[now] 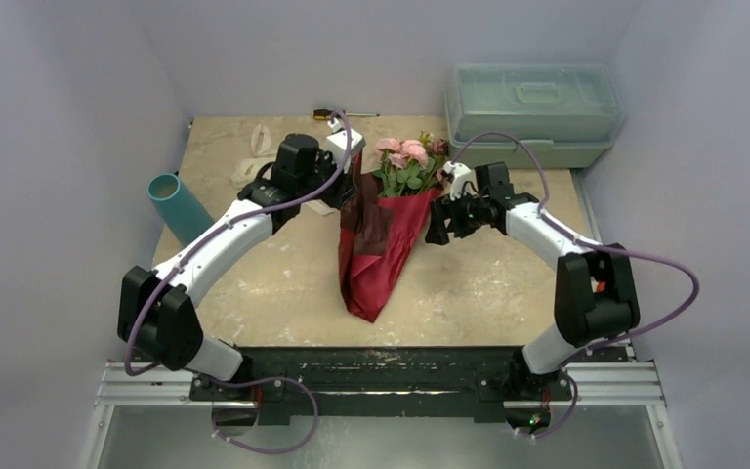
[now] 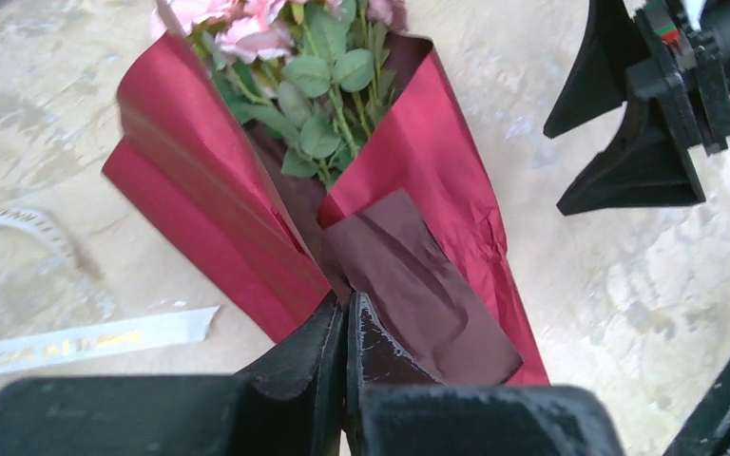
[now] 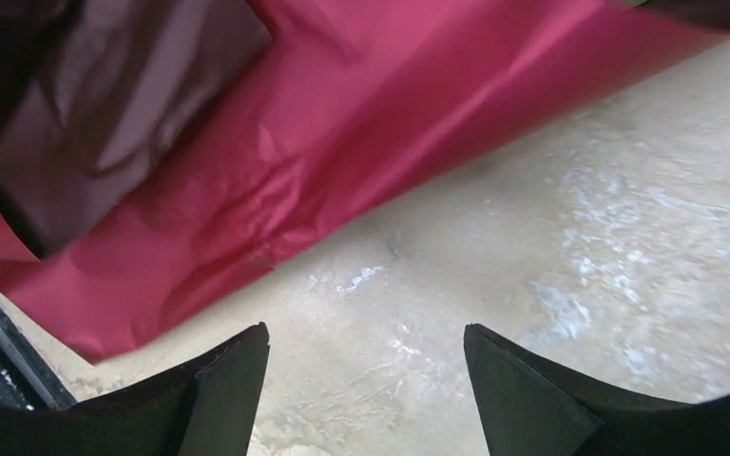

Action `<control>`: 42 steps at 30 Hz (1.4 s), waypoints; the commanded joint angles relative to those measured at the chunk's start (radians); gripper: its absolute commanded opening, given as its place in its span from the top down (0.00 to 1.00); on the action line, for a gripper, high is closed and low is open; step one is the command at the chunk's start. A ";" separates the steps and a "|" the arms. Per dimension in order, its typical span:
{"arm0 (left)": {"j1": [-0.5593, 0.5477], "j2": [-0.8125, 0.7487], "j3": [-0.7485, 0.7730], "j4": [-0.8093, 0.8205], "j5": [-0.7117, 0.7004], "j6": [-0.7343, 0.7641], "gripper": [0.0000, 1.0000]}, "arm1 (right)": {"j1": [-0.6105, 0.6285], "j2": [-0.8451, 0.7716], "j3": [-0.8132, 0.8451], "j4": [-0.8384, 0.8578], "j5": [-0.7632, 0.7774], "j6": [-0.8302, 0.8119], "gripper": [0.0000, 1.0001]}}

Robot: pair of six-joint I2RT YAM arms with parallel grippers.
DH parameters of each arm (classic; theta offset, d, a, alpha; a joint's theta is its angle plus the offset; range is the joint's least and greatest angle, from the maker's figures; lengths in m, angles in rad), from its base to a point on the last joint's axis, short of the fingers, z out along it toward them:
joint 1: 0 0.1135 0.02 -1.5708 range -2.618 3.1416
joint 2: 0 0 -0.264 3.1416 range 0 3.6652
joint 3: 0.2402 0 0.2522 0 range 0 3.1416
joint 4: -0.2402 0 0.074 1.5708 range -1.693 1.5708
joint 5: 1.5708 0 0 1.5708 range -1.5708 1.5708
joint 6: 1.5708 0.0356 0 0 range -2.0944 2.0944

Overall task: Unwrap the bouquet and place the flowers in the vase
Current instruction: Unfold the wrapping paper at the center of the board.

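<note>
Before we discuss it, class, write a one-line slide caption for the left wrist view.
Left end effector pinched shut on the red wrapping paper around the pink roses.

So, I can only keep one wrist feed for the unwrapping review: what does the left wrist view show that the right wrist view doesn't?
Only left wrist: the flowers, the loose ribbon on the table, the open right gripper seen from outside, and the left gripper shut with its tips against the maroon paper. Only right wrist: bare table between its own spread fingers, beside the paper's edge. Both: that paper, its darker inner sheet, the table.
</note>
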 commanded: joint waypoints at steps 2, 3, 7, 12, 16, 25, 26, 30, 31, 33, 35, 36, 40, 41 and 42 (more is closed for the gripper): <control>0.016 -0.074 -0.072 -0.078 -0.206 0.143 1.00 | 0.047 0.138 0.108 0.056 0.090 -0.012 0.22; 0.023 -0.084 -0.087 -0.087 -0.227 0.151 1.00 | 0.049 0.178 0.138 0.050 0.104 -0.011 0.23; 0.031 -0.127 -0.170 -0.104 -0.324 0.160 1.00 | 0.055 0.310 0.256 0.022 0.097 -0.002 0.25; 0.041 -0.108 -0.213 -0.115 -0.490 0.150 1.00 | 0.068 0.396 0.371 0.008 0.095 -0.023 0.26; 0.059 -0.042 -0.226 -0.062 -0.604 0.224 1.00 | 0.068 0.440 0.421 0.003 0.084 -0.040 0.28; 0.125 0.191 -0.119 0.021 -0.662 0.309 1.00 | 0.068 0.523 0.512 -0.002 0.082 -0.091 0.28; 0.129 0.214 -0.108 0.025 -0.669 0.310 1.00 | 0.067 0.534 0.526 -0.006 0.082 -0.095 0.28; 0.162 0.291 -0.088 0.037 -0.709 0.317 1.00 | 0.068 0.571 0.575 -0.006 0.079 -0.109 0.28; 0.172 0.305 -0.088 0.043 -0.716 0.319 1.00 | 0.068 0.581 0.585 -0.005 0.081 -0.111 0.28; 0.192 0.339 -0.078 0.046 -0.732 0.325 1.00 | 0.067 0.591 0.602 -0.016 0.078 -0.115 0.28; 0.209 0.374 -0.061 0.040 -0.745 0.325 1.00 | 0.067 0.586 0.607 -0.029 0.063 -0.128 0.28; 0.218 0.386 -0.054 0.041 -0.749 0.320 1.00 | 0.068 0.576 0.597 -0.034 0.050 -0.130 0.28; 0.243 0.415 -0.028 0.036 -0.734 0.305 1.00 | 0.067 0.510 0.523 -0.045 0.061 -0.171 0.28; 0.246 0.419 -0.021 0.030 -0.727 0.303 1.00 | 0.065 0.491 0.507 -0.050 0.059 -0.178 0.28; 0.251 0.422 -0.011 0.023 -0.721 0.298 1.00 | 0.065 0.474 0.495 -0.060 0.055 -0.186 0.28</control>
